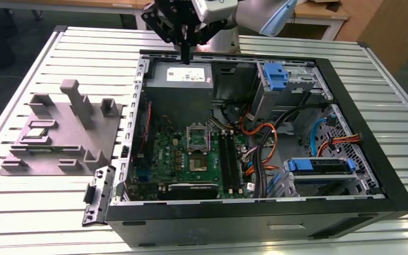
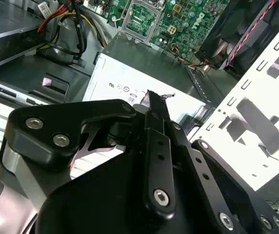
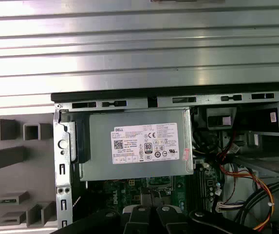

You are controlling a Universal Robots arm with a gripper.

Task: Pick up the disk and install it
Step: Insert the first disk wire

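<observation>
**While the gripper (image 1: 185, 56) hangs shut over the power supply (image 1: 179, 77), the disk (image 1: 319, 166) lies far across the case (image 1: 261, 215)**

As we read the exterior view, the gripper's two fingers are pressed together with nothing between them. Their tips point down just above the grey power supply, at the far wall of the open black case. In the second wrist view we find that same labelled box right below the fingers (image 2: 154, 141), with the green motherboard (image 3: 129, 187) beyond it. We see the disk, framed in its blue carrier, lying flat on a grey drive cage in the case's near corner, at the exterior view's right. It is well apart from the gripper. Orange and black cables (image 1: 261, 146) run between the disk and the motherboard. A grey fixture (image 1: 62, 133) sits on the slatted desk (image 1: 48, 212) beside the case.
</observation>
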